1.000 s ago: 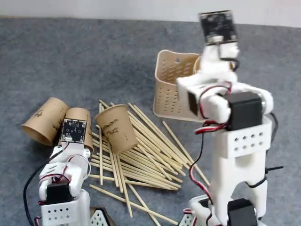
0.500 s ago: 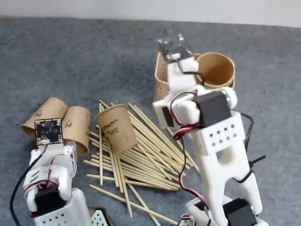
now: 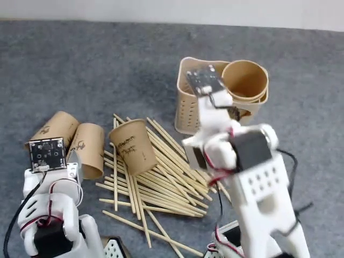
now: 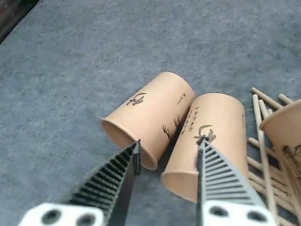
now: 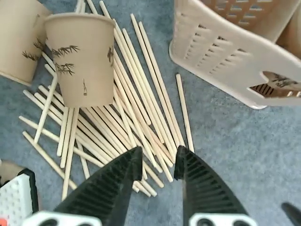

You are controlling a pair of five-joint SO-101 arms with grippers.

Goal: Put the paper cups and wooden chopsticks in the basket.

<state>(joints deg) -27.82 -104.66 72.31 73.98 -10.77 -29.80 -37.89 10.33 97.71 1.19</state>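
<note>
A grey, felt-like table surface (image 3: 107, 64) runs across the whole high view. At middle left a brown paper cup (image 3: 56, 129) lies on its side, touching a second brown paper cup (image 3: 88, 146) that is also on its side. A loose heap of pale wooden chopsticks (image 3: 166, 177) fans across the lower centre. A cream perforated plastic basket (image 3: 188, 107) stands upright at upper centre, just beyond the heap.

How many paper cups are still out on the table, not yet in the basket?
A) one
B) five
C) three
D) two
C: one side-lying cup and a second side-lying cup lie next to each other, and a third cup sits on the chopsticks, all outside the basket.
</note>
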